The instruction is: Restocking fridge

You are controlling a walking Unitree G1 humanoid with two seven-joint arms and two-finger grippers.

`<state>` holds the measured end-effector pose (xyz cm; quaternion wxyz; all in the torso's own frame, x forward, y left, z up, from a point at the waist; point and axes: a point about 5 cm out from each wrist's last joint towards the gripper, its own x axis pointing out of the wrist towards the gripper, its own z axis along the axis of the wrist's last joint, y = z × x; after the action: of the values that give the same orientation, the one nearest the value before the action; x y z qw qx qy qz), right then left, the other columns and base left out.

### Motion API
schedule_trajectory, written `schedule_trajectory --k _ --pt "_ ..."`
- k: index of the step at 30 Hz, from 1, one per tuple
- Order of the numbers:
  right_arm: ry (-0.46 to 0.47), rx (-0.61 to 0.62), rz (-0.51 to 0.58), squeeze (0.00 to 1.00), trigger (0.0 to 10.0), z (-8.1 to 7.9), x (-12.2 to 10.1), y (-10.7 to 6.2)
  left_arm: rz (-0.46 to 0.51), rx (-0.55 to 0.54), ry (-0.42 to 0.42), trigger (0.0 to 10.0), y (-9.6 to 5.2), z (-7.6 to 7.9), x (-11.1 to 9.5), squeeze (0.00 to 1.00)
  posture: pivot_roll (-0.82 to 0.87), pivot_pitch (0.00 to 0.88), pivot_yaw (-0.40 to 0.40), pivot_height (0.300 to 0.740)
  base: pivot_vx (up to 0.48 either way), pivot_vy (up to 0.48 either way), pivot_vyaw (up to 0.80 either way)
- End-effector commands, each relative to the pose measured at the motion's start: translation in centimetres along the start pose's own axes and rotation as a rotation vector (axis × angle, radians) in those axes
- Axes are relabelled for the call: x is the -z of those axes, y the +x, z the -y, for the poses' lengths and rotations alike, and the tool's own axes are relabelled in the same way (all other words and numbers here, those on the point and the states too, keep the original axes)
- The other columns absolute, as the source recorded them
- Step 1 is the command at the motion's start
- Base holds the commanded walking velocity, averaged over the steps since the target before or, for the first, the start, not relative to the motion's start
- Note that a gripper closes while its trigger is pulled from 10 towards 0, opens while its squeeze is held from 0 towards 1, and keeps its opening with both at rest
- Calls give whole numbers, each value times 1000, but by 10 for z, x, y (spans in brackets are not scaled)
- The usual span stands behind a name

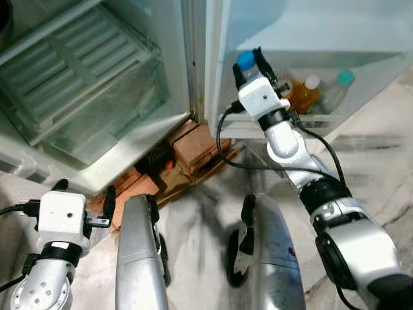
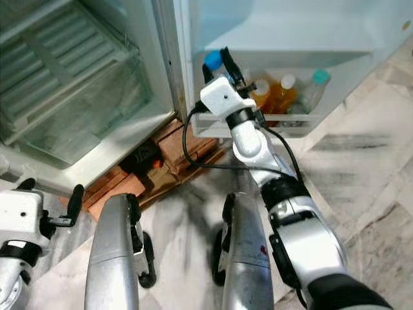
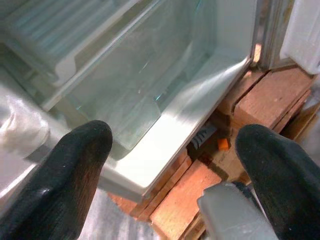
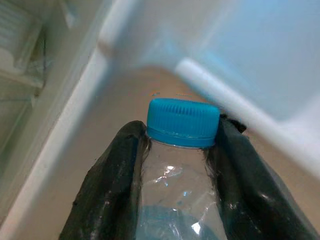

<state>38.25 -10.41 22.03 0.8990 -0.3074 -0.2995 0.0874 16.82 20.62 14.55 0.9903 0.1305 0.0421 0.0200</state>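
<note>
I see the open fridge (image 1: 97,84) ahead, its clear drawer (image 3: 150,100) low in the body and the door shelf (image 2: 258,123) holding other bottles (image 2: 284,90). My right claw (image 4: 177,165) is clamped on a clear water bottle (image 4: 175,200), blue cap (image 4: 183,122) up, at the door shelf's near end. My left claw (image 3: 175,165) hangs wide open, empty, by the bricks (image 3: 270,95).

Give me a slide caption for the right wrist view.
Right gripper clamps a clear blue-capped bottle beside the fridge door.

drawer (image 1: 97,110) in fridge, left | bottles (image 1: 322,90) in door shelf (image 1: 310,119), right | bricks (image 1: 187,152) under fridge, between
</note>
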Motion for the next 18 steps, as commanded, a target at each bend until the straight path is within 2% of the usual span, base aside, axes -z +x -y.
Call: schedule_trajectory --k 1,6,10,11,14,18 --pt "-16 22 12 0 10000 3 -1 3 -30 5 10 10000 -3 -3 1 0 313 516 10 558 0 0 0" --pt "-44 22 45 0 10000 -4 -3 3 -37 8 18 10000 -10 -6 -6 0 318 553 19 558 0 0 0" --pt "-17 47 130 0 10000 -4 -20 11 -40 27 20 10000 -13 -2 -10 0 318 562 22 558 0 0 0" --pt "0 60 181 0 10000 -4 -29 15 -43 27 18 10000 -13 -1 -9 0 319 560 22 558 0 0 0" --pt "-36 54 275 0 10000 -6 -43 18 -43 25 19 10000 -11 -2 -10 0 325 554 24 558 0 0 0" --pt "-93 10 307 0 10000 -12 -43 16 -43 23 26 10000 -11 -3 -11 0 328 561 29 558 0 0 0"
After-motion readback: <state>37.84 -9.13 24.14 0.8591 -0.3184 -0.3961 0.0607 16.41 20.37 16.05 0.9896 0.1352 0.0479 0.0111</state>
